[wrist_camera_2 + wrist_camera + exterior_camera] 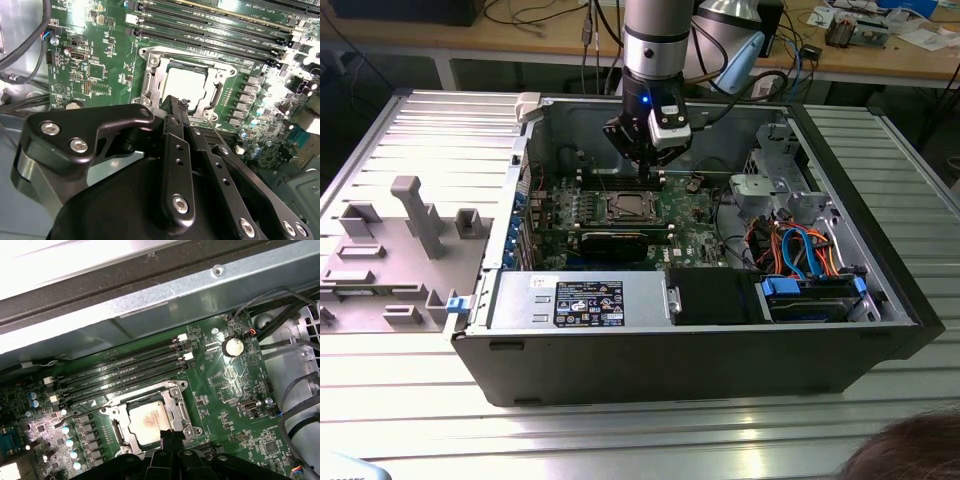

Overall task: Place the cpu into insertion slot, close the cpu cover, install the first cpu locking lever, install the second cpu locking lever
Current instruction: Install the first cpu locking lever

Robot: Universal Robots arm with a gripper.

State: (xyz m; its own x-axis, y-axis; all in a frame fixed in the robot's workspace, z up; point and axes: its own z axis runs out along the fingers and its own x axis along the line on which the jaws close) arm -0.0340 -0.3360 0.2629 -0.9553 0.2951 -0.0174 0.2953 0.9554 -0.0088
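The cpu [186, 84] lies flat in its socket on the green motherboard, its silver top showing through the cpu cover [150, 82], which lies down around it. In the first wrist view the cpu [149, 421] and the cpu cover [179, 409] look the same. My gripper [176, 104] hovers just above the socket's edge, black fingers [167, 436] pressed together with nothing between them. A thin locking lever rod [212, 131] runs beside the fingertips. In the exterior view the gripper [653, 172] hangs inside the open case just beyond the cpu [627, 208].
Black memory slots [125, 372] line one side of the socket. A long black expansion card [620, 240], the power supply [580, 300] and cabled drive bays [800, 255] fill the case. A grey fixture plate [400, 240] lies at the exterior view's left. A person's hair [910, 450] shows at the front.
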